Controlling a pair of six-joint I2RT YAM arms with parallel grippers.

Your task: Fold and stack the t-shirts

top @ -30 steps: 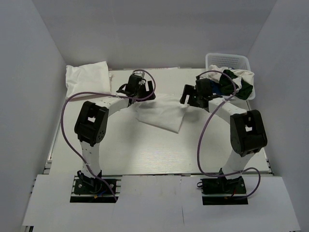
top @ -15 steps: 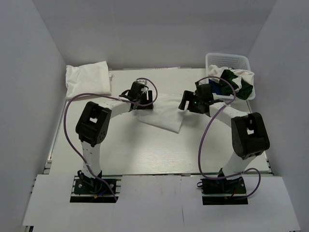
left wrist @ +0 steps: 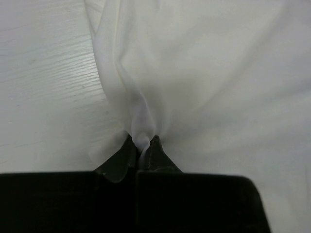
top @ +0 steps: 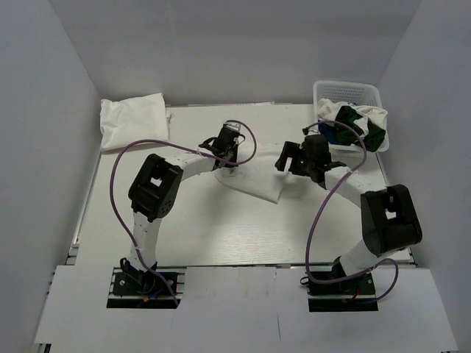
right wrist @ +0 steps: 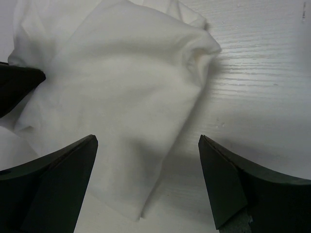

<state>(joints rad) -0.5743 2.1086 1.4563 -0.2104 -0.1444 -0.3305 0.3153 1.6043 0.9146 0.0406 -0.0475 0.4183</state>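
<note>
White cloth: one white t-shirt (top: 257,180), folded into a flat, roughly four-sided shape. Lies mid-table on the pale wood-grain table (top: 221,228), between the two arms.

Left gripper (left wrist: 142,143): pressed together on a small raised fold at the shirt's left edge. Pinches the cloth into a narrow peak between the dark fingertips, with creases fanning out from the pinch toward the far side.

Right gripper (right wrist: 148,141): spread wide, holding nothing. Hovers over the shirt's right side, one finger above the cloth, the other above bare table just right of the rumpled edge.

Folded white bundle (top: 134,121): rests at the far left corner of the table, well apart from the shirt in hand.

Basket (top: 346,87): white plastic lattice, at the far right corner. Holds a heap of white, dark green and blue cloth (top: 364,121), spilling over the near rim.
</note>
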